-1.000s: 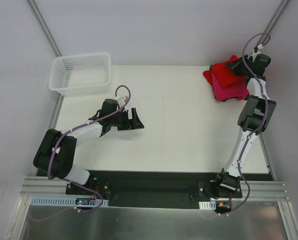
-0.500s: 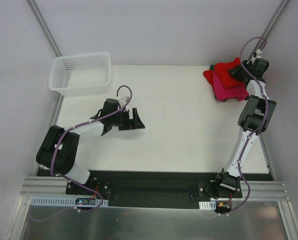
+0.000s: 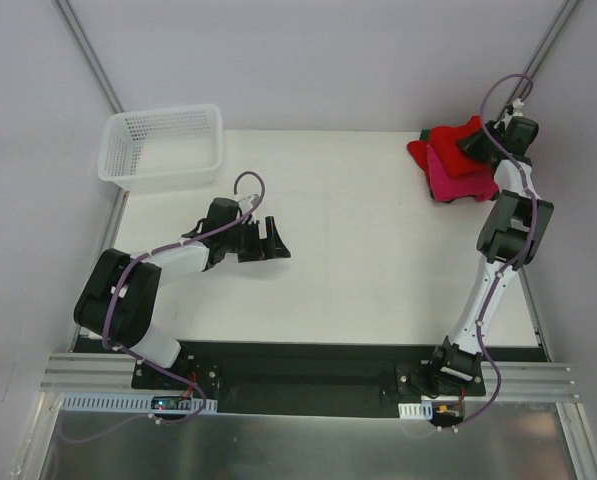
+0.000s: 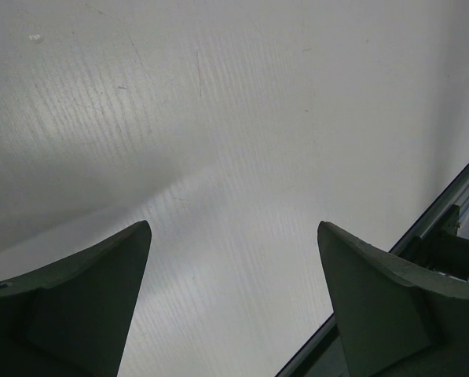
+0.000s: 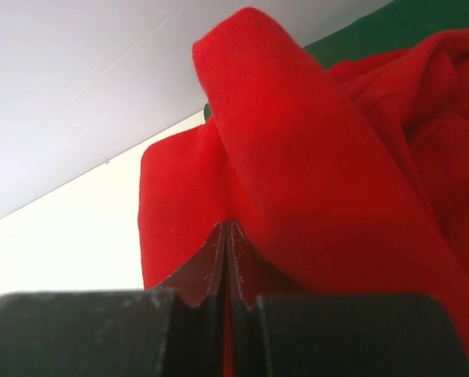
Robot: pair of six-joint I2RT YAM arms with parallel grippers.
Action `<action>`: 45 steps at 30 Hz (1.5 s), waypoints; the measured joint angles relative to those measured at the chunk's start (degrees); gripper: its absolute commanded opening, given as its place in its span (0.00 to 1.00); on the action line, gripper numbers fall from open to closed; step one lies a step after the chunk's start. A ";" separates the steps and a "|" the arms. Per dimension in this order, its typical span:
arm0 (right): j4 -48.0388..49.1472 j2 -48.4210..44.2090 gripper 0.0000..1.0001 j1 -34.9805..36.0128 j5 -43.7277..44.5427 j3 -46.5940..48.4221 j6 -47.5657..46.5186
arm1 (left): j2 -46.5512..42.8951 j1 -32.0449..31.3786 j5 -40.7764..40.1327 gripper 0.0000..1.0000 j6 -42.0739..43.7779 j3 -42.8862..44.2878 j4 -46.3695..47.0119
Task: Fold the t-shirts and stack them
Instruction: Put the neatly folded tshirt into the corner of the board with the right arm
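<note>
T-shirts (image 3: pixel 456 160) lie stacked at the table's (image 3: pixel 378 230) far right corner, 1 red on top: soft, light, floppy. My right gripper (image 5: pixel 228 228) is clenched against it; I'd pinch a folded edge. Left gripper (image 3: pixel 274 238) gapes, holding nothing.

White mesh basket (image 3: pixel 160 176) at table (image 3: pixel 378 270) corner

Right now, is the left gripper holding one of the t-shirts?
No, in the left wrist view the left gripper stands open over the white table, with nothing between its fingers.
</note>
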 measured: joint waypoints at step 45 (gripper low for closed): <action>-0.85 -3.56 0.01 -0.55 11.02 1.42 -10.45 | 0.96 0.00 0.33 0.88 -0.46 1.31 1.33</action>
